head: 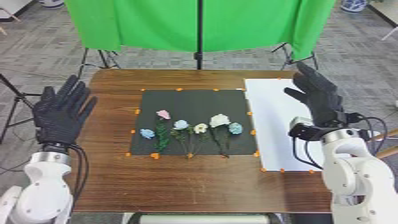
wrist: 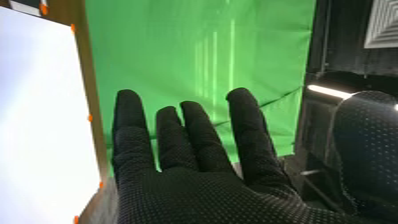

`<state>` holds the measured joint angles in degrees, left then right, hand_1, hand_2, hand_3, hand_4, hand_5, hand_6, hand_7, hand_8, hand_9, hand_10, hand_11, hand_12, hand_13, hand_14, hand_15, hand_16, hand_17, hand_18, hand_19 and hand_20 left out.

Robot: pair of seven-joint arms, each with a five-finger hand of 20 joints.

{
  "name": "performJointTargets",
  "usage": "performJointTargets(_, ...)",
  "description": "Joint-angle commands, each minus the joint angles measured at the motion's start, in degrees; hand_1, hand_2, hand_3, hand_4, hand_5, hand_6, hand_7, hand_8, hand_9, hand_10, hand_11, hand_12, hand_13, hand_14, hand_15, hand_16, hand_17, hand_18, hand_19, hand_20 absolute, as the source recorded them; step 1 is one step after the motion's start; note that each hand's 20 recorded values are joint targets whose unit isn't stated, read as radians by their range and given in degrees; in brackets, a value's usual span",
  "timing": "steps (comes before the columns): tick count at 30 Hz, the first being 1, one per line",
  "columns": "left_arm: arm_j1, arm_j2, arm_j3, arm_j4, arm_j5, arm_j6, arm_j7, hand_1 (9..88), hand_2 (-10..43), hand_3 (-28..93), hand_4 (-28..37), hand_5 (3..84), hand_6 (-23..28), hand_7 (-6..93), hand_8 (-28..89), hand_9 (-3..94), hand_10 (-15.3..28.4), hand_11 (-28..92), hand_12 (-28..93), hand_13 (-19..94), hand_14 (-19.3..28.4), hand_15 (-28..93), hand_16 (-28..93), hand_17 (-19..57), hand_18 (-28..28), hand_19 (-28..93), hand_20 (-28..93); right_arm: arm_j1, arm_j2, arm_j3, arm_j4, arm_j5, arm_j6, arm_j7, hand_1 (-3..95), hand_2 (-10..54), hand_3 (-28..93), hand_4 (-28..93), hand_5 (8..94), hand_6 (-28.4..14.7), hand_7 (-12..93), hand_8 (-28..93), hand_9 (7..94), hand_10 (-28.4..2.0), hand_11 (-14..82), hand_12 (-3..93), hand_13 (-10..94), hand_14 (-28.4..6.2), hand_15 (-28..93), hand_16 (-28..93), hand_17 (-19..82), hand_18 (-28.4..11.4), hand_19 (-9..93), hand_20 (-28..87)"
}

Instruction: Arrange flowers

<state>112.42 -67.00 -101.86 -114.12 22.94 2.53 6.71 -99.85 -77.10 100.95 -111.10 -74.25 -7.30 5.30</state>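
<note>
While both hands hang at the sides of the brown wooden tabletop (head: pixel 200 187), the flowers lie on a flat black mat (head: pixel 191 100) across its middle. The left hand (head: pixel 60 117), in black fabric, is over the tabletop's left edge, palm broad and flat, its fingers straight and spread, pointing toward the far side. The right hand (head: pixel 322 100) is above the tabletop's far right part, by the right edge; its fingers are straight too, slightly apart, with the thumb held away from them. In the right wrist view its glove shows a knit covered in tiny pale dots.

The flowers lie in the mat's near half, heads toward the far edge and thin stems toward the near one. Nearest the mat's left edge is a small, round blue flower (head: pixel 147 133); beside it, a ruffled pink flower (head: pixel 163 114) sits on a leafy green stem. In the middle are a pale blue flower (head: pixel 180 124) and a cream flower (head: pixel 200 128), with slender stems. Toward the mat's right edge are a fuller, ruffled white flower (head: pixel 219 120) and an oval light-blue flower (head: pixel 235 128).

A smooth white sheet (head: pixel 280 130) runs along the mat's right side, and small orange tabs (head: pixel 155 156) dot the borders of both.
</note>
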Motion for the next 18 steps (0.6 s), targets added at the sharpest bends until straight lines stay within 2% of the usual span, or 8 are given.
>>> performJointTargets(1,0.17,1.32,-0.29,0.42,0.84,-0.63,1.59,21.6,11.0,74,-28.3,38.7,7.2,8.9,-9,27.1,12.4,11,7,15,8.2,14,-8,-4.7,10.7,25,10,4.66,3.69,-7.07,2.9,2.33,6.14,-1.63,7.1,9.1,81,-28,31.3,-1.4,13,-13,28.5,-12.1,4.0,6.8,21,-12.1,1,14,10,-14.2,27,13)
performJointTargets(5,-0.39,1.62,-0.32,0.26,0.18,-0.35,2.03,21.8,11.1,74,-28.3,38.8,7.2,8.8,-9,27.3,12.4,11,7,15,8.4,14,-8,-4.7,11.0,25,10,5.52,4.47,-7.37,2.78,2.51,6.49,-1.98,7.5,9.0,81,-28,31.5,-1.4,13,-12,28.5,-12.0,4.0,6.7,21,-12.2,1,14,10,-14.3,27,13)
performJointTargets(11,-0.44,2.28,-0.74,-0.08,0.37,-0.79,1.23,22.4,11.3,74,-28.3,39.2,7.3,9.0,-9,28.0,12.5,12,7,15,8.7,14,-8,-4.7,11.2,26,10,2.6,3.04,-5.82,0.75,2.38,5.29,-1.66,8.0,8.9,81,-28,32.0,-1.2,13,-12,28.5,-11.9,4.2,6.8,21,-12.2,2,14,10,-15.0,27,13)
performJointTargets(13,-0.23,2.35,-0.28,0.42,0.28,-0.92,0.43,22.4,11.3,74,-28.3,39.2,7.3,9.0,-9,28.0,12.4,12,7,16,8.9,15,-8,-4.7,11.3,26,10,-0.24,2.62,-4.95,-0.35,2.49,5.44,-1.66,8.0,8.9,81,-28,32.1,-1.2,13,-12,28.5,-12.0,4.2,6.8,21,-12.4,2,14,10,-15.1,28,13)
performJointTargets(14,2.09,0.95,-1.55,-1.04,0.1,0.3,-0.15,22.5,11.3,74,-28.3,39.2,7.3,9.0,-9,28.0,12.4,12,7,16,9.0,15,-8,-4.7,11.3,26,10,-0.38,1.89,-5.48,-0.05,2.53,4.91,-0.2,8.0,8.9,81,-28,32.3,-1.2,13,-12,28.5,-12.0,4.2,6.8,21,-12.4,2,14,10,-15.2,28,13)
performJointTargets(16,1.32,0.87,-1.91,-0.62,-1.12,-1.94,1.37,22.4,11.3,74,-28.3,39.2,7.3,9.0,-9,28.1,12.5,12,7,16,9.2,15,-8,-4.8,11.4,26,10,1.43,1.32,-5.24,-0.02,2.84,2.21,-1.76,8.0,8.9,81,-28,32.5,-1.2,13,-12,28.6,-12.1,4.2,6.8,22,-12.5,2,14,10,-15.3,28,13)
performJointTargets(17,3.32,0.72,-2.85,-1.64,-0.99,-1.27,1.18,22.4,11.3,74,-28.3,39.2,7.3,9.0,-9,28.1,12.5,12,7,16,9.2,15,-8,-4.8,11.4,26,10,2.01,1.75,-5.61,0.08,2.43,1.53,-1.48,8.2,8.9,81,-28,32.5,-1.2,13,-12,28.6,-12.2,4.2,6.8,22,-12.5,2,14,10,-15.3,28,14)
performJointTargets(18,3.1,1.41,-2.58,-1.47,-0.54,-0.6,1.17,22.4,11.3,74,-28.3,39.2,7.3,9.0,-9,28.2,12.5,12,7,16,9.2,15,-8,-4.8,11.4,26,10,3.23,3.36,-7.8,0.63,1.33,3.93,-2.31,8.2,9.0,81,-28,32.5,-1.2,13,-12,28.6,-12.3,4.2,6.9,22,-12.6,2,14,10,-15.4,28,14)
